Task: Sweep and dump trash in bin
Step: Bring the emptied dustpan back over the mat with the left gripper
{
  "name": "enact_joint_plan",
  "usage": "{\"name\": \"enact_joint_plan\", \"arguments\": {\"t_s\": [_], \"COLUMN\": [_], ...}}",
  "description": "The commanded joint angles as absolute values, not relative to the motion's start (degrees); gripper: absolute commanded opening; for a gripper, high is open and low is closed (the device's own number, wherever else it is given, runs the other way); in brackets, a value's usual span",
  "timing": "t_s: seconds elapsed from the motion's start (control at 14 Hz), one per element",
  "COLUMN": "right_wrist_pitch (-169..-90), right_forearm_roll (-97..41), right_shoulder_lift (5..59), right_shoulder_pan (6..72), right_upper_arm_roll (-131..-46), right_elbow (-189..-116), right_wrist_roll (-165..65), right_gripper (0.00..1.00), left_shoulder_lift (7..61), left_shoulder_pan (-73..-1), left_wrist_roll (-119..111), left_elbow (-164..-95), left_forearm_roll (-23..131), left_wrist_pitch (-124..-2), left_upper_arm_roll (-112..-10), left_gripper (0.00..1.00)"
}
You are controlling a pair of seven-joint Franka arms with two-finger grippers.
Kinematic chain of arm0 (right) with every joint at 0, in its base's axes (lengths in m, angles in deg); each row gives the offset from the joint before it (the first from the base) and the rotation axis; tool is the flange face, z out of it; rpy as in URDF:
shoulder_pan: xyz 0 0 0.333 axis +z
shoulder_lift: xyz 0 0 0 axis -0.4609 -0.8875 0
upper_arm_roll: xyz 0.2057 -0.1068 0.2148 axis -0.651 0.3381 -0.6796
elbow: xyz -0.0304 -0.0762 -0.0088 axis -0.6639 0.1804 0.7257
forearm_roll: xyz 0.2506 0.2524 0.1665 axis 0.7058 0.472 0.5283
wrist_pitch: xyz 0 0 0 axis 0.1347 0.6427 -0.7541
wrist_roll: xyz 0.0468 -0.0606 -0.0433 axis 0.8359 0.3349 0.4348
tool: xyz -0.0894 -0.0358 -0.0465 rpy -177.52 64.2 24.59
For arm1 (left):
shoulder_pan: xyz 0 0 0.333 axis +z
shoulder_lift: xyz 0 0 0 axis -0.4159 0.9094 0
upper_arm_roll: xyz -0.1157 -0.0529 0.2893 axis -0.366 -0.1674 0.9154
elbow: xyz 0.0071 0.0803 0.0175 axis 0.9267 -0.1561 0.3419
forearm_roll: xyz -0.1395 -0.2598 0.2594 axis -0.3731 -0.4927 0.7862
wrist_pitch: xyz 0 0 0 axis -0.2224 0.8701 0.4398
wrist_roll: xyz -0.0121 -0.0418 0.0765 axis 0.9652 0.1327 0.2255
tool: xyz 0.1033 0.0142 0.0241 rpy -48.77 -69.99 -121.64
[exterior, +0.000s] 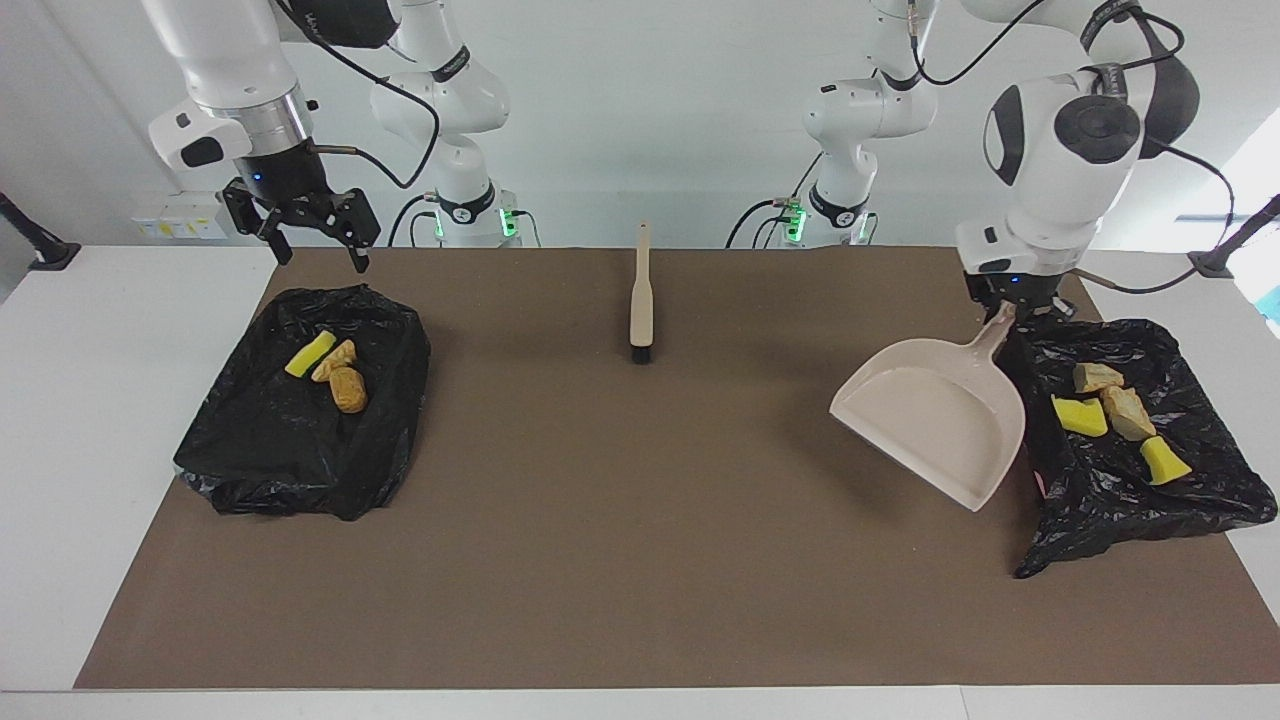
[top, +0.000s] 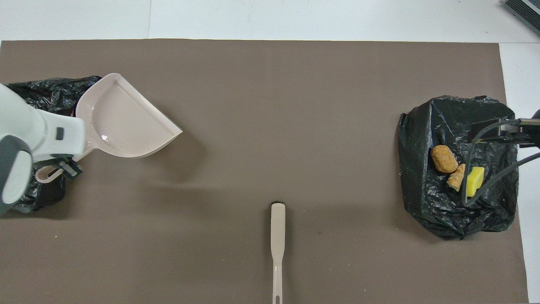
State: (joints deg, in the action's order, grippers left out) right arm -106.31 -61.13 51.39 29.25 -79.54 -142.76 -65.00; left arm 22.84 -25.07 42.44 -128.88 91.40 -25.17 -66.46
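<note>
Lying in black bags (exterior: 280,450), foam trash chunks (exterior: 348,390) (yellow, tan, orange-brown)

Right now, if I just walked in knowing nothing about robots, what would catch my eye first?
Probably the beige dustpan, empty and held tilted by its handle in the left gripper beside a black bin bag at that arm's end of the table. Bright yellow and tan trash bits lie in it. A second bag with more bits sits under the right gripper, and a brush lies between.
</note>
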Motion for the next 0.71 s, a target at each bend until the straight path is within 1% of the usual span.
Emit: {"name": "enact_joint_plan", "arguments": {"t_s": [0.0, 0.14, 0.36, 0.5, 0.64], "right_wrist_pitch": [-102.04, -99.56, -100.26, -100.35, -100.35], "right_forearm_roll": [-59.58, -59.32, -59.49, -59.67, -59.58], "right_shoulder_lift": [52.45, 53.25, 53.6, 53.6, 53.6], "right_shoulder_pan": [27.97, 27.89, 28.32, 28.59, 28.59], "right_upper_arm_roll": [-78.8, -78.62, -78.97, -78.97, -78.97], "right_elbow": [-141.33, -141.59, -141.77, -141.86, -141.86], "right_wrist_roll": [-59.32, -58.77, -59.3, -59.3, -59.3], "right_gripper": [1.0, 1.0, 1.0, 1.0, 1.0], "left_shoulder_lift": [21.18, 21.7, 26.7, 31.35, 37.67], "left_shoulder_pan": [-30.01, -33.34, -41.16, -46.69, -51.01], "left_wrist_roll": [26.74, 21.93, 6.12, -1.1, -9.1], "left_elbow": [-131.61, -131.35, -128.2, -124.34, -118.2], "left_forearm_roll": [85.93, 84.24, 83.88, 82.4, 82.3], "left_wrist_pitch": [-27.37, -27.55, -28.86, -30.36, -31.94], "left_upper_arm_roll": [-65.65, -65.65, -65.64, -65.56, -65.56], "left_gripper": [0.0, 0.0, 0.0, 0.0, 0.0]}}
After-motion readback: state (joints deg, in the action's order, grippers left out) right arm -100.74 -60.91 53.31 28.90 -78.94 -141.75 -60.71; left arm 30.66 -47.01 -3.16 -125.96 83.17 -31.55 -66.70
